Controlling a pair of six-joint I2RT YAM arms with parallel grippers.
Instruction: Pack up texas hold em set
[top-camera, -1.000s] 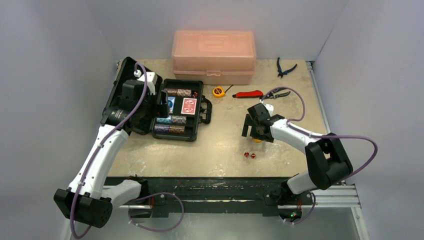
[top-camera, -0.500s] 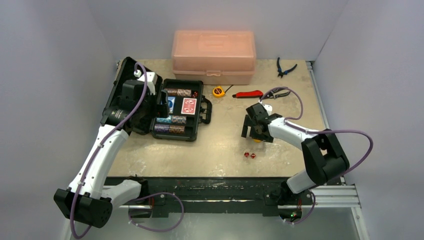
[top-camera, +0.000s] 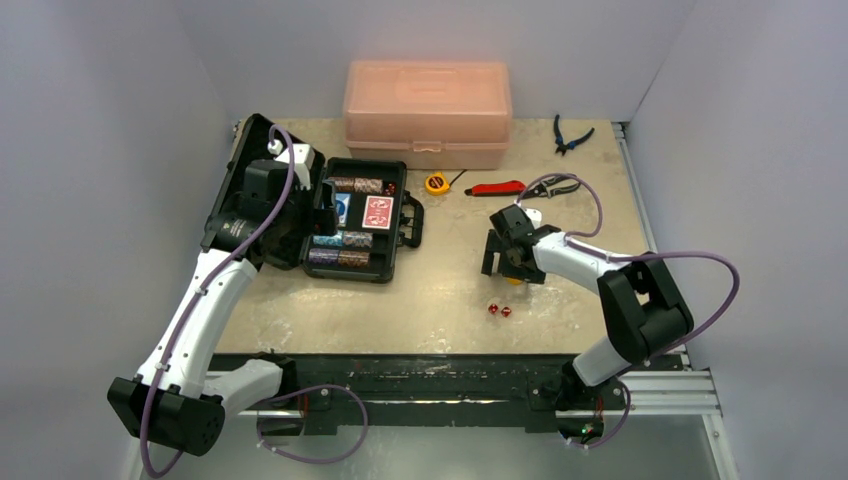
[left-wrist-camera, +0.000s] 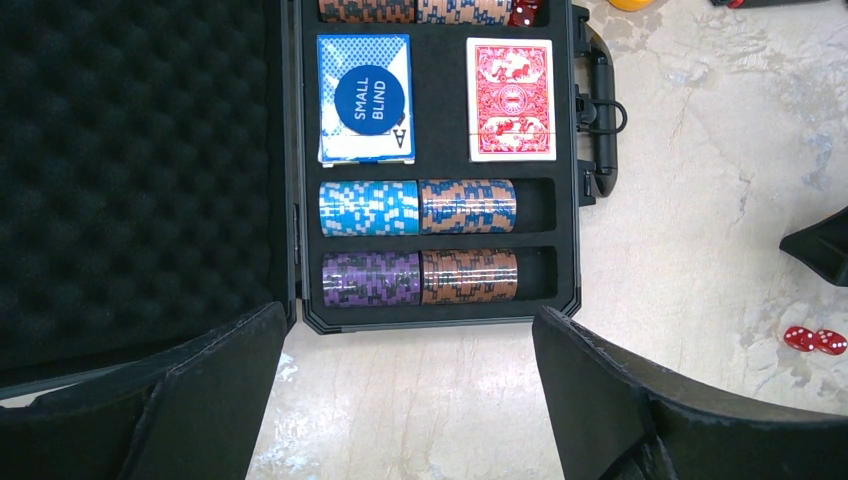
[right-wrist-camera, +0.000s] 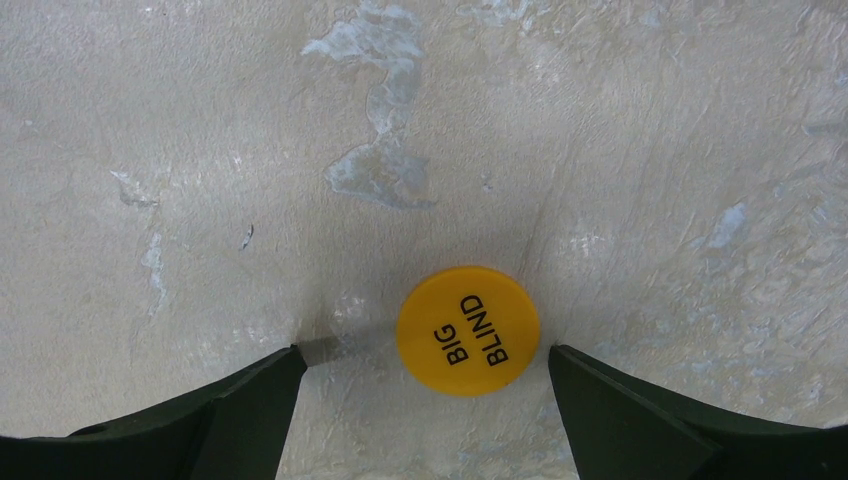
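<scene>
The black briefcase (top-camera: 399, 256) lies open at the left, its foam lid (left-wrist-camera: 130, 160) folded out. Inside are chip stacks (left-wrist-camera: 418, 208), a blue deck with a blue SMALL BLIND disc (left-wrist-camera: 368, 98) on it, a red deck (left-wrist-camera: 510, 98) and a red die (left-wrist-camera: 522, 12). My left gripper (left-wrist-camera: 410, 400) hovers open and empty above the case's near edge. My right gripper (right-wrist-camera: 425, 365) is open and low over the table, its fingers either side of the yellow BIG BLIND disc (right-wrist-camera: 468, 329); the right finger (right-wrist-camera: 640, 415) almost touches it. Two red dice (top-camera: 499, 310) lie in front.
A translucent pink box (top-camera: 428, 110) stands at the back. A yellow tape measure (top-camera: 435, 183), a red-handled tool (top-camera: 497, 188), pliers (top-camera: 551, 186) and blue-handled cutters (top-camera: 568, 137) lie behind my right arm.
My right gripper has stayed in place over the yellow disc. The left arm has not moved.
</scene>
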